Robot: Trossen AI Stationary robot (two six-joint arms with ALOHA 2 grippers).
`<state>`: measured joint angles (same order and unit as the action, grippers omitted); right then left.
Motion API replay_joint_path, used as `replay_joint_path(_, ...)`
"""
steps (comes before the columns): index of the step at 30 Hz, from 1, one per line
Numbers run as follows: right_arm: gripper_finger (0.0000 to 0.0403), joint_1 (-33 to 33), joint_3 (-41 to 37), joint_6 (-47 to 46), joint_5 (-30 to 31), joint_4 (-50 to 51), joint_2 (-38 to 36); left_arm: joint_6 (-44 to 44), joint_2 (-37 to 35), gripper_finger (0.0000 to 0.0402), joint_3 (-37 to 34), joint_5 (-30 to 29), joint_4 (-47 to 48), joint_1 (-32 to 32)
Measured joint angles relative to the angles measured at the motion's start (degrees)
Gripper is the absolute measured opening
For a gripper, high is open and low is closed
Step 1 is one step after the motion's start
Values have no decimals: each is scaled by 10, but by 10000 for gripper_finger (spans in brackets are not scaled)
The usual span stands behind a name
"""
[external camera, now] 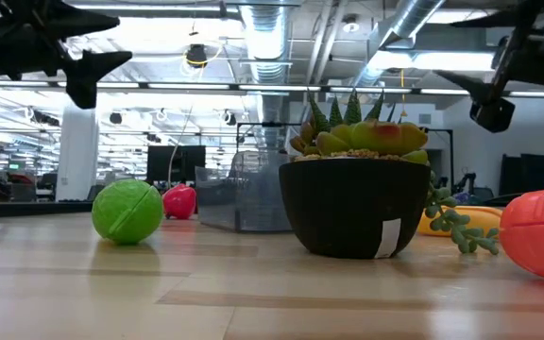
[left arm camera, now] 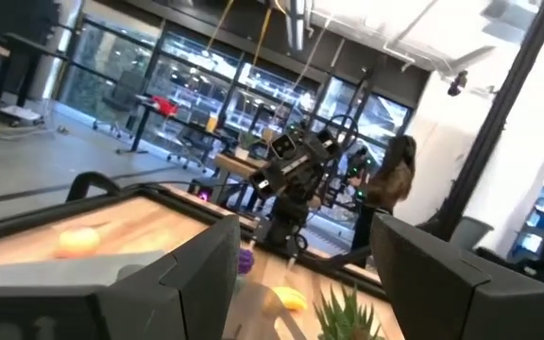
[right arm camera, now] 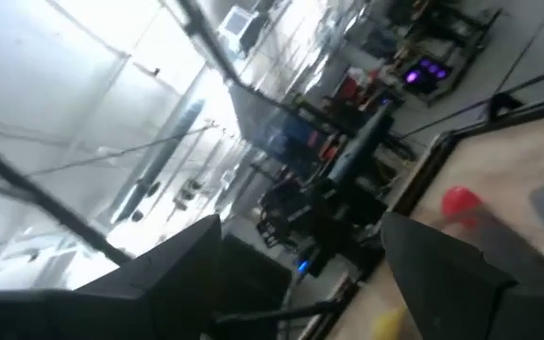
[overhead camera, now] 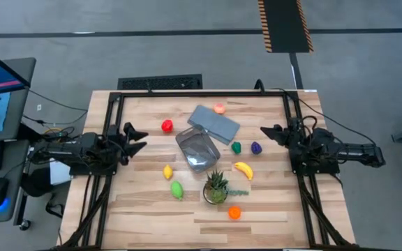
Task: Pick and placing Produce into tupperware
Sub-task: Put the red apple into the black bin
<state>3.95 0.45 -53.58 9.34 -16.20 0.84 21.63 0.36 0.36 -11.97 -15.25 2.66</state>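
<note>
Tupperware [overhead camera: 199, 149] sits mid-table (empty), well apart from both waiting claws.

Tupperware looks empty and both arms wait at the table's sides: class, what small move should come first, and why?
Probably the right gripper, open and empty, should reach toward the purple piece, the produce nearest it. The tupperware sits close by, so the carry would be short. The left gripper can wait.

Left arm: is raised along the left edge of the bench, pointing inward.
Left gripper [overhead camera: 139, 137]: fingers parted with a clear gap, holding nothing, above the left side.
Right arm: at the right edge, pointing inward.
Right gripper [overhead camera: 267, 132]: fingers spread wide, holding nothing.
</note>
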Motion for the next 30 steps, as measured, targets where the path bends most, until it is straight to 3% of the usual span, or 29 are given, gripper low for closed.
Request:
replay_joint_path(5,317,0,0,0,12,17,0,24,0,227,0,-32,-33,0)
replay_joint_path(11,317,7,0,12,26,25,0,115,-1,227,0,-82,-52,0)
replay_joint_path(24,317,7,0,49,30,26,0,125,0,227,0,-80,-1,0)
replay_joint_path(30,317,7,0,74,30,43,0,200,0,227,0,-80,51,0)
